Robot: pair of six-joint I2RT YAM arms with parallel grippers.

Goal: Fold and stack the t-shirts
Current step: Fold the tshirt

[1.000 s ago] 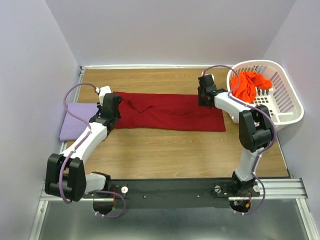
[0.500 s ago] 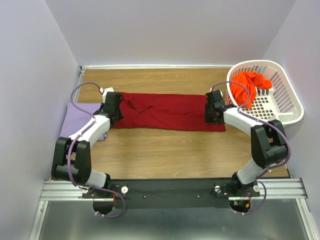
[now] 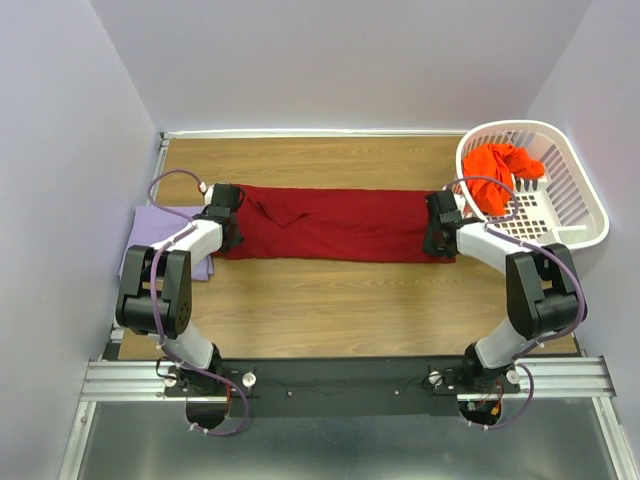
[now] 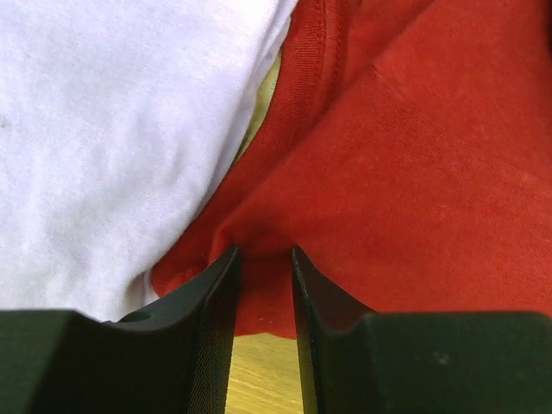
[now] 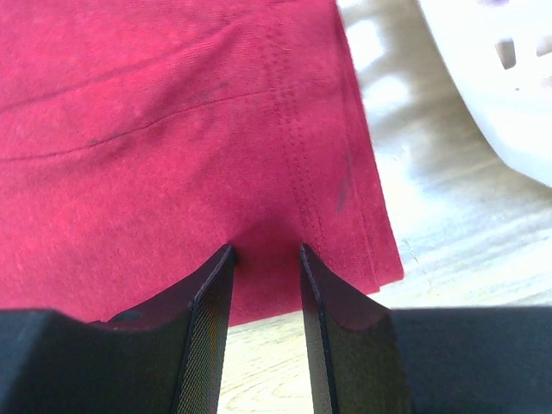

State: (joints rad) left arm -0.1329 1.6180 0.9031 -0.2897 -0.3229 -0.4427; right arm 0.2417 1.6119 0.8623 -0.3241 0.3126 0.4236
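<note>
The dark red t-shirt [image 3: 335, 222] lies as a long folded strip across the middle of the table. My left gripper [image 3: 226, 212] is at its left end, jaws part open over the red cloth [image 4: 414, 172] at the edge [image 4: 266, 250]. My right gripper [image 3: 437, 232] is at its right end and is part open over the hemmed corner [image 5: 266, 247] of the same shirt [image 5: 155, 129]. The pale lavender t-shirt [image 3: 150, 240] lies folded at the left, touching the red one [image 4: 103, 129]. The orange-red t-shirt [image 3: 500, 170] lies crumpled in the basket.
The white lattice laundry basket [image 3: 585, 185] stands at the right rear, close to my right gripper; its wall shows in the right wrist view [image 5: 492, 78]. Bare wood table [image 3: 330, 300] lies in front of the red shirt. Purple walls enclose the table.
Both arms have moved lower. The right gripper moved right and nearer, to the shirt's right end. The red strip now looks a little longer and flatter.
</note>
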